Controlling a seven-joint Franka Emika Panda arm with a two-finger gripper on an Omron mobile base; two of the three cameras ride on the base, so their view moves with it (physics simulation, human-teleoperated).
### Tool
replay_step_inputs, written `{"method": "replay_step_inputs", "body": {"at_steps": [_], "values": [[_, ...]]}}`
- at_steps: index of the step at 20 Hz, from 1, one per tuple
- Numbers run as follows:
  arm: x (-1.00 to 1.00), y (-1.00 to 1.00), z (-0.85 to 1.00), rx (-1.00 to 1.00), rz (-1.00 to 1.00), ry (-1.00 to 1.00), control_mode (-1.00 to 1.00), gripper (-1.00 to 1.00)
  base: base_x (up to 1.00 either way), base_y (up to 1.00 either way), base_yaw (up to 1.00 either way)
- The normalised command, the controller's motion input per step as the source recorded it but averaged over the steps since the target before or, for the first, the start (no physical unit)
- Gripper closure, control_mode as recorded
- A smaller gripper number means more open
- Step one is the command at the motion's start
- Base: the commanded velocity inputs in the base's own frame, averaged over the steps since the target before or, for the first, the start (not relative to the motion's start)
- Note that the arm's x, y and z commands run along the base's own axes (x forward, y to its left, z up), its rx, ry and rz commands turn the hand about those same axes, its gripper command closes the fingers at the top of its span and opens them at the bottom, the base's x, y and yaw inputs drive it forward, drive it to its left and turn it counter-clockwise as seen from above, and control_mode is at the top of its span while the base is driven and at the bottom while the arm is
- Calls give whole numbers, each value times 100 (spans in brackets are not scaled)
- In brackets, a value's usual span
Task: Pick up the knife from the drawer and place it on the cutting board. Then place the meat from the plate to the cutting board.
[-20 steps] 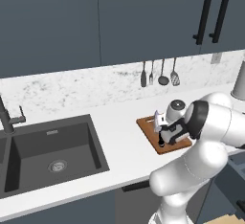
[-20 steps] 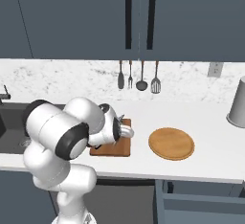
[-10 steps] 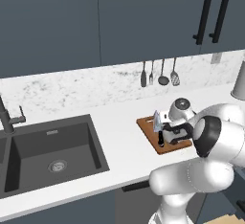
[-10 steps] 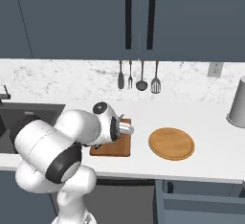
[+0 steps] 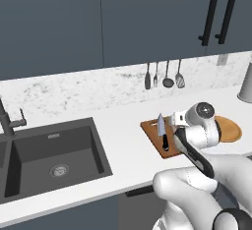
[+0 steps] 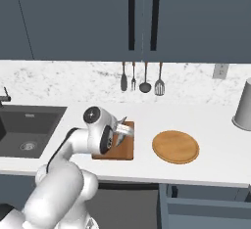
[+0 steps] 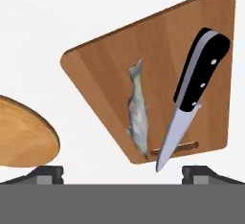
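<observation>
The reddish-brown cutting board lies on the white counter, also seen as the cutting board and the cutting board. On it rest the black-handled knife, knife, and beside it the small grey-silver meat. My gripper hovers above the board's slotted edge, open, with nothing between its fingers. From the base views the gripper, gripper hangs just over the board. The round tan plate, plate lies bare to the board's right.
A dark sink with a faucet sits to the left. Utensils hang on the backsplash. A grey canister stands far right. The drawer stands open below the counter at lower right.
The jaws have spread wide and the hand has lifted off the board. The meat now lies free on the board. The arm's elbow has swung lower.
</observation>
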Motion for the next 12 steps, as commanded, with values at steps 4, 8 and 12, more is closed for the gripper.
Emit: {"method": "replay_step_inputs", "body": {"at_steps": [4,8,12], "values": [[-36,0,100,0,1,-13,-100,-100,0,0,0],[-48,-5,100,1,2,-5,-100,-100,0,0,0],[-60,-11,100,14,5,1,-100,-100,0,0,0]]}}
